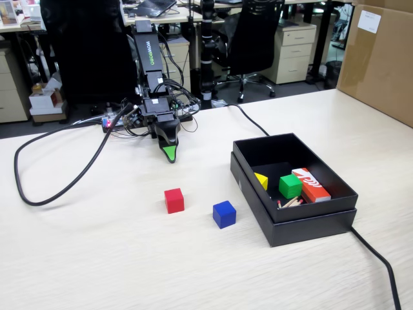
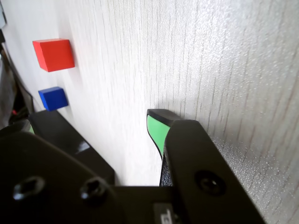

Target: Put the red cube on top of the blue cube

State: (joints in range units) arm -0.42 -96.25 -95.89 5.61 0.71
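Note:
The red cube (image 1: 173,200) sits on the pale wood table, a short way in front of my gripper (image 1: 169,154). To its right in the fixed view is the blue cube (image 1: 224,214), apart from it. The wrist view has the red cube (image 2: 53,54) at upper left and the blue cube (image 2: 53,98) just below it. My gripper (image 2: 156,123) hangs low over the table, well back from both cubes, with nothing in it. Only one green-padded fingertip (image 2: 157,133) shows clearly; the other jaw is at lower left in the wrist view, with a wide gap between them.
A black open box (image 1: 248,177) stands right of the blue cube, holding a green cube (image 1: 290,186), a yellow piece (image 1: 261,181) and a red-and-white carton (image 1: 311,185). The black box (image 2: 79,142) also edges the wrist view. A thick black cable (image 1: 58,184) loops at left. A cardboard box (image 1: 381,58) stands at far right.

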